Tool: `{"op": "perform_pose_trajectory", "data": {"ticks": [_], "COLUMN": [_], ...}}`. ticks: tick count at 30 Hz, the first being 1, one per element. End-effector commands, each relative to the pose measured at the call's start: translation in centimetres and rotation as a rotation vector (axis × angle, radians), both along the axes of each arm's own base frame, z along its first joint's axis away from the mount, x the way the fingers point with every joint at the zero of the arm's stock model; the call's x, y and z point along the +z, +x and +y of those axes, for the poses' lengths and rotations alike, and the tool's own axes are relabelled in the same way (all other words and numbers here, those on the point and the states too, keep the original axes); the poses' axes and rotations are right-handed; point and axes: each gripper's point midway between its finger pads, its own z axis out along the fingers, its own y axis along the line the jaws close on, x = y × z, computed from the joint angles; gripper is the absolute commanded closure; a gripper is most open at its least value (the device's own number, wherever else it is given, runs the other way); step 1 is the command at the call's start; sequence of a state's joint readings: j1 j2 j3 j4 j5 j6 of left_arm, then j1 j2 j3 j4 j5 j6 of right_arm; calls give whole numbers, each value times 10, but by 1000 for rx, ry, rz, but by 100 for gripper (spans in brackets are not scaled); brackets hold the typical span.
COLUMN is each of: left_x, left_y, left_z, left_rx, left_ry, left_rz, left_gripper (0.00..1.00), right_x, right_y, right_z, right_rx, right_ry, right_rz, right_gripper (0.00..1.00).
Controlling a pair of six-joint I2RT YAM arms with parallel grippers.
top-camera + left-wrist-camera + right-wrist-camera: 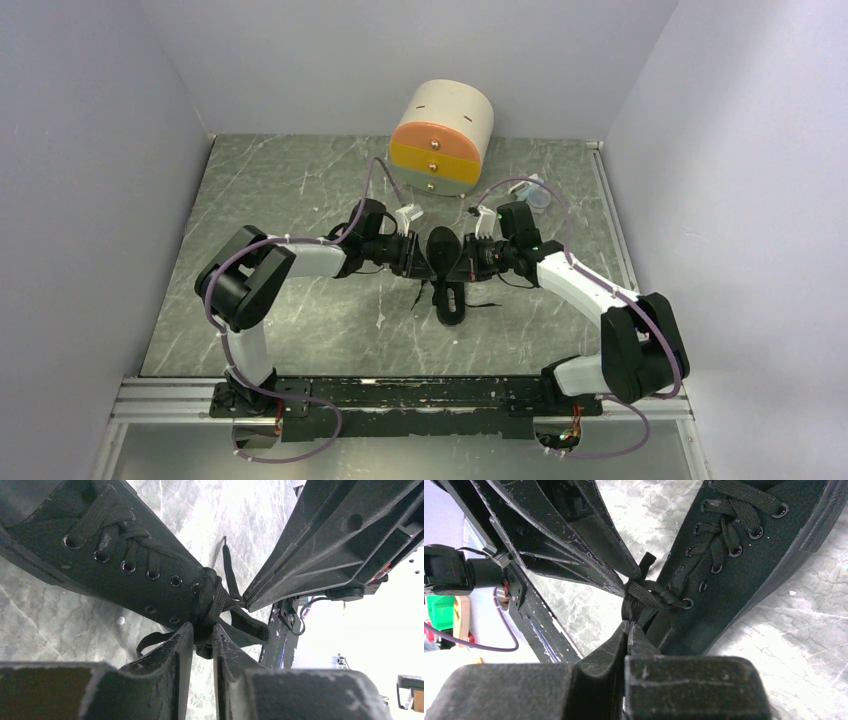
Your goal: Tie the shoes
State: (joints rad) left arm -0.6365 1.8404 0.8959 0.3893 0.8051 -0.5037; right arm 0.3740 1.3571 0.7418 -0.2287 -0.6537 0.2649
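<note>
The black shoe (450,300) lies mid-table between both arms, heel toward the near edge. Its laces are gathered into a knot (214,602) at the top eyelets. My left gripper (202,630) comes in from the left, its jaws a narrow gap apart, pinching a bunch of lace just below the knot. My right gripper (629,625) comes from the right with its tips pressed together on a strand at the knot (644,597). The two grippers' tips nearly meet over the shoe's opening (440,255). A loose lace end (227,565) trails on the table.
A round beige drawer box (443,135) with orange and yellow fronts stands behind the shoe. A small clear cup (540,193) sits at the back right. Grey walls enclose three sides; a metal rail (400,395) runs along the near edge.
</note>
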Motion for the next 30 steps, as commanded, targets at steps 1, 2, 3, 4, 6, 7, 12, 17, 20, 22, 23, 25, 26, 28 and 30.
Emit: {"op": "perform_pose_trajectory", "data": {"ticks": [1,2,3,4,6,7,12,17,20,22,23,25,26,28,30], "left_x": [10,11,12,13,15,16,22,16,18,14,12,9,8,7,3], "left_y": [-3,-2,-1,0,3,3,4,6,6,7,8,9,8,8,8], "left_z": [-5,-6,-6,-6,-6,-6,-6,-3,-2,-1,-2,-3,-5,-7,-8], "left_rx": [-54,-51,-47,-41,-32,-29,-17,-1,10,7,6,-1,-5,-13,-23], "left_ry": [-30,-31,-33,-33,-33,-34,-48,9,34,51,62,69,67,71,86], "left_rz": [-21,-25,-30,-35,-46,-49,-64,-92,-143,-147,-144,-140,-139,-142,-142], "left_gripper": [76,79,86,90,95,95,95,71,63,64,64,65,66,66,68], "right_x": [-3,-3,-3,-3,-5,-6,-11,-17,-17,-17,-17,-16,-16,-16,-14], "right_y": [-5,-6,-6,-7,-9,-9,-7,-4,-5,-5,-5,-4,-4,-3,-3], "right_z": [6,6,7,8,9,10,8,-2,-1,0,0,1,2,2,4], "right_rx": [28,32,38,43,51,53,35,-18,-22,-22,-23,-19,-17,-12,-10], "right_ry": [16,17,17,16,12,11,-12,-73,-62,-58,-56,-53,-52,-49,-43], "right_rz": [2,2,1,2,5,5,14,16,18,22,23,22,23,23,22], "right_gripper": [100,100,100,100,100,100,100,100,100,100,100,100,100,100,100]}}
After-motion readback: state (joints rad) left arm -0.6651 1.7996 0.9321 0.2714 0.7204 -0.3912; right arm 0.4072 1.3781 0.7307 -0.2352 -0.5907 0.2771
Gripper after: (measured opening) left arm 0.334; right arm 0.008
